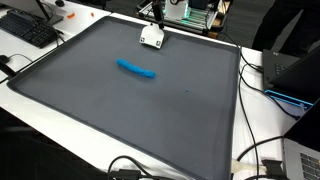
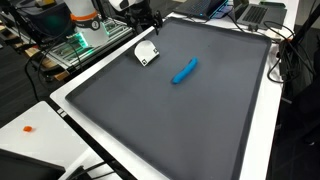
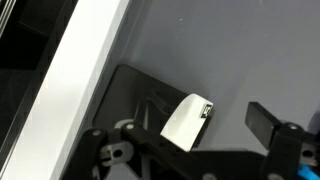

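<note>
Grey mat (image 1: pixel 150 120) lies mostly open; only a blue piece (image 1: pixel 137 69) and white block (image 1: pixel 151 37) near its far edge obstruct.

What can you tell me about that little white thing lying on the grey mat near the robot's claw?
The white object is a small, blocky piece, plastic by its look, with a dark detail at one end in the wrist view. It stands sloped on its flat black base on the dark grey mat, near the edge where the robot stands, well apart from the blue object. The gripper hangs just above it, and only the mat appears to touch it. What it is cannot be told.
</note>
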Tool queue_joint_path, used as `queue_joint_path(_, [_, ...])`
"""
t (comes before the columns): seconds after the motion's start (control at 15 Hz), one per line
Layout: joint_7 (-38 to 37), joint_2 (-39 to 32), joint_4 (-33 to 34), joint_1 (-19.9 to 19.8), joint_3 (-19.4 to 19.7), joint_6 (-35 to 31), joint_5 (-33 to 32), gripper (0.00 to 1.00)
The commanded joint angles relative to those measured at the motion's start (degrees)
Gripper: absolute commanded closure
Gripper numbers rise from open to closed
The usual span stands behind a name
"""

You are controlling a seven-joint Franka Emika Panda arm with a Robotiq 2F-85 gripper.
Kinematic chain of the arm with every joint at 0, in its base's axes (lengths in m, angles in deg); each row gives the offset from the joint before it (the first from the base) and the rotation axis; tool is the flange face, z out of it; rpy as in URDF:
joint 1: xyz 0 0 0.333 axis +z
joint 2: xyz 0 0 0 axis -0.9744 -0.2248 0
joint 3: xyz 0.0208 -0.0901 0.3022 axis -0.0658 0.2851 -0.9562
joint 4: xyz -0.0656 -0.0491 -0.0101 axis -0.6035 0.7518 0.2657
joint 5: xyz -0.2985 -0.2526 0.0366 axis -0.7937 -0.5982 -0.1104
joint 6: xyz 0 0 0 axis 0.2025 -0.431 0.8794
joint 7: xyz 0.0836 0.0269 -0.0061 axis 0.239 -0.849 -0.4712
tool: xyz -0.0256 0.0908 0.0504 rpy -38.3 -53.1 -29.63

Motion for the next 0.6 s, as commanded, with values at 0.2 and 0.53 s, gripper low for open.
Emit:
queue_joint_path(0.2, [-4.8,-4.7,0.1,1.1,-0.1,-4.1,-2.8,0.0])
queue_joint_path(0.53, [-8.9,-6.5,0.1,1.4,-0.1,-8.3,-6.7,0.0])
